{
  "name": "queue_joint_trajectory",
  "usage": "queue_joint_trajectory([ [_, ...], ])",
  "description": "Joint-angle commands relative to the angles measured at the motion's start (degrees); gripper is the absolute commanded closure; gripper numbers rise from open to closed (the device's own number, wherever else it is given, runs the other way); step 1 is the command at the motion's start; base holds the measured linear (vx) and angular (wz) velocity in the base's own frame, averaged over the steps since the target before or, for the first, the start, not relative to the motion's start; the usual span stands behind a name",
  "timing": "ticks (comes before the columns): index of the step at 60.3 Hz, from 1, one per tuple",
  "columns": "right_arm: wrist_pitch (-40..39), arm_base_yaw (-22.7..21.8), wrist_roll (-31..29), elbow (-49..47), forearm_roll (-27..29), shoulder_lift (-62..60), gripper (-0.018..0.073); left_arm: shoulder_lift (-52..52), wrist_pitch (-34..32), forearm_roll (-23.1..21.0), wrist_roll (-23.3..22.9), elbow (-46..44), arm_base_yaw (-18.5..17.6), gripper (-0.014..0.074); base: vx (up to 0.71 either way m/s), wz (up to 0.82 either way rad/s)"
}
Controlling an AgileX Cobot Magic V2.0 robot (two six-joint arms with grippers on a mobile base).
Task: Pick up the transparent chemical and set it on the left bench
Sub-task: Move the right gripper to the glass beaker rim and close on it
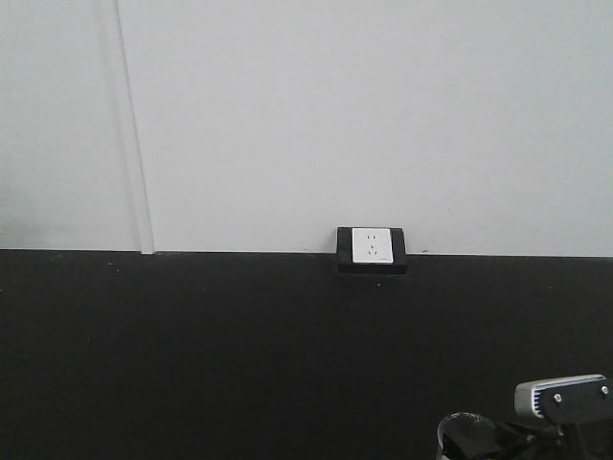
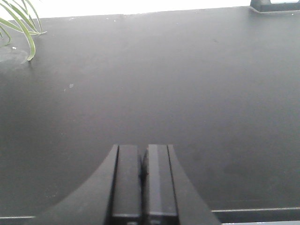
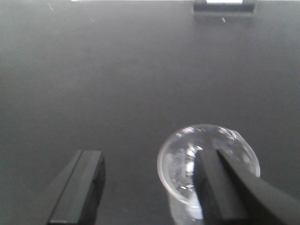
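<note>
Step in hand: the approach to the grasp. The pickup has not been made.

Right gripper (image 3: pixel 148 161): released, jaws wide apart and holding nothing. In the right wrist view its right-hand finger (image 3: pixel 220 187) lies across the mouth of the beaker (image 3: pixel 180 157). Whether that finger is down inside the rim or only above it cannot be told. The other finger (image 3: pixel 79 185) is well apart from the glass, with bare worktop (image 3: pixel 117 70) between them.

Beaker: clear glass with a round thin rim, on or close over the black worktop that carries the wall socket (image 1: pixel 372 247). Contact with the surface cannot be confirmed. The front view shows it at the lower right edge (image 1: pixel 462 427), just beside the right arm's wrist (image 1: pixel 563 395). It is not on the left bench, which appears in no view.

Left gripper (image 2: pixel 142 174): clenched, finger against finger, with nothing between. It hangs over bare worktop, with plant leaves (image 2: pixel 21 26) at the far left corner.

Assessment: the task is at an early stage. The next move calls for the right jaws to be brought together on the glass wall, or re-centred first so that the whole beaker stands between the fingers. The glass is thin and smooth, and the contents may spill. A light, level grip and an upright carry to the bench are advised.
</note>
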Motion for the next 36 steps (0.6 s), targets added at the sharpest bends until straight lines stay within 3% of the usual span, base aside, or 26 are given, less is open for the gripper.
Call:
queue_joint_trajectory([
  [1,-5.73,-2.02,-0.28,-2.01,1.86,0.76,0.0127,-1.1,-4.49,-0.04,-0.45,0.93,-0.1,0.06,0.0,0.0],
  [36,-6.94,-3.15,-1.22,-1.87,1.84,6.32,0.0129,-1.1,-4.49,-0.04,-0.45,0.93,-0.1,0.06,0.0,0.0],
])
